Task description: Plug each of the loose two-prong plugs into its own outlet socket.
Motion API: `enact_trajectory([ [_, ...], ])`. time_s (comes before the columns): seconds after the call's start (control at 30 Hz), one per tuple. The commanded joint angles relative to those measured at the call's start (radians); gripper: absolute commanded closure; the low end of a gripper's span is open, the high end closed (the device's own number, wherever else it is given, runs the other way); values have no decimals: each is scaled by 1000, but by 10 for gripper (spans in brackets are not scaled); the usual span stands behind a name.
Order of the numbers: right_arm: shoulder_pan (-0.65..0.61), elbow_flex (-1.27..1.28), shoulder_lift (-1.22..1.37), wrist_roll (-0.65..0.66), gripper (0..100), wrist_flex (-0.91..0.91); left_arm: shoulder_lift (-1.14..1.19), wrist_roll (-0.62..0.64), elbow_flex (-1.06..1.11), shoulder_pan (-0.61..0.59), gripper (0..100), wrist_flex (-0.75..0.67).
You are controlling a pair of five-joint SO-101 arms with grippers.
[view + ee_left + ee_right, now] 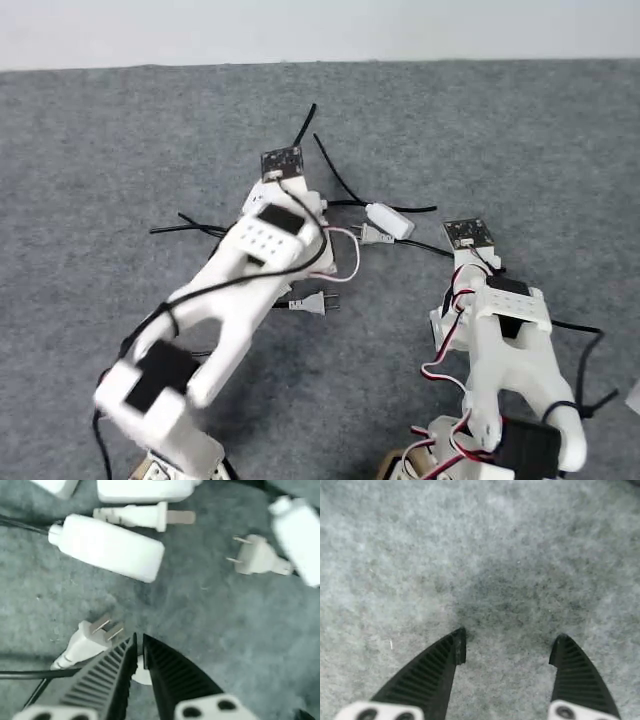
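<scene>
My left gripper (139, 645) hangs low over the grey carpet with its jaws shut. A small white bit shows between the fingers farther back; I cannot tell whether it is held. A white two-prong plug (92, 636) on a black cord lies right beside the fingertips. A white outlet socket (107, 547) lies beyond it, with a second plug (145, 516) and a third plug (257, 557) close by. Another socket (300, 527) lies at the side. My right gripper (510, 647) stands open over bare carpet. In the high view a loose plug (318, 302) and a socket (388, 220) lie between the arms.
Black cords (335, 175) trail across the carpet behind the left arm (262, 240). The right arm (505, 320) stands apart at the right. A further white block (145, 490) lies past the plugs. A pale wall (320, 30) borders the far edge.
</scene>
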Motion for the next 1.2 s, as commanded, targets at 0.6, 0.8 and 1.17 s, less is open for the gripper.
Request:
enact_trajectory([
  [0.6, -15, -29, -1, 12, 733, -13, 81, 384, -7, -166, 578, -215],
  [0.8, -15, -26, -7, 57, 733, -7, 215, 396, -97, -203, 585, -206],
  [1.17, -16, -26, -8, 55, 733, -7, 338, 362, -251, -212, 854, -51],
])
